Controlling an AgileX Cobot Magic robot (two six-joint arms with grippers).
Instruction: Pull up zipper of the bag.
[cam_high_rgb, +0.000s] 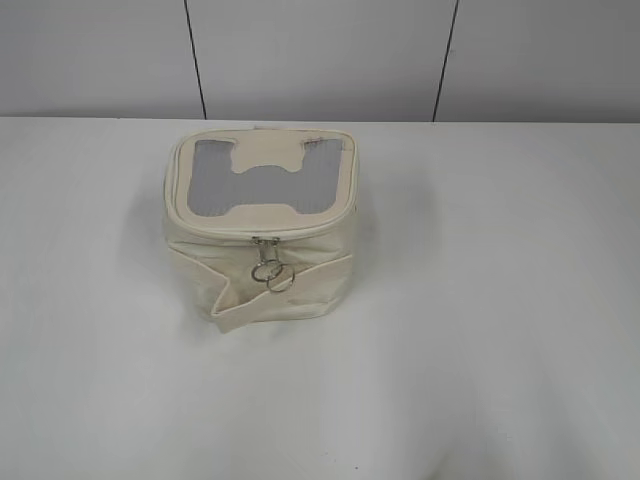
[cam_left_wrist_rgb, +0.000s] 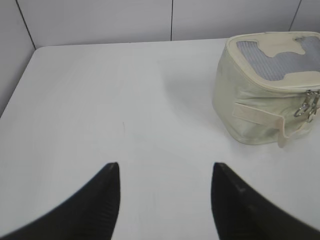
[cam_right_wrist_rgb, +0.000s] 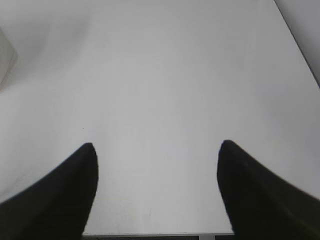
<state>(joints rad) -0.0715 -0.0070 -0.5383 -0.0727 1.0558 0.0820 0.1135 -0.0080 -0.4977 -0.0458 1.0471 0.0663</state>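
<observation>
Both claws, the left gripper (cam_left_wrist_rgb: 165, 192) and the right gripper (cam_right_wrist_rgb: 156, 172), gape wide and empty over the bare table (cam_high_rgb: 500, 300), well apart from the bag (cam_high_rgb: 260, 235). It stands mid-table, soft and probably light, so one claw should likely steady it. The zipper (cam_high_rgb: 262, 240) offers small, slippery-looking rings (cam_high_rgb: 272, 272) on its near side.

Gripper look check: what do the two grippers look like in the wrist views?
Left gripper and right gripper each show two matte black fingers tapering to rounded tips. The left fingers look smooth. No cables, markings or arm links are visible.
</observation>
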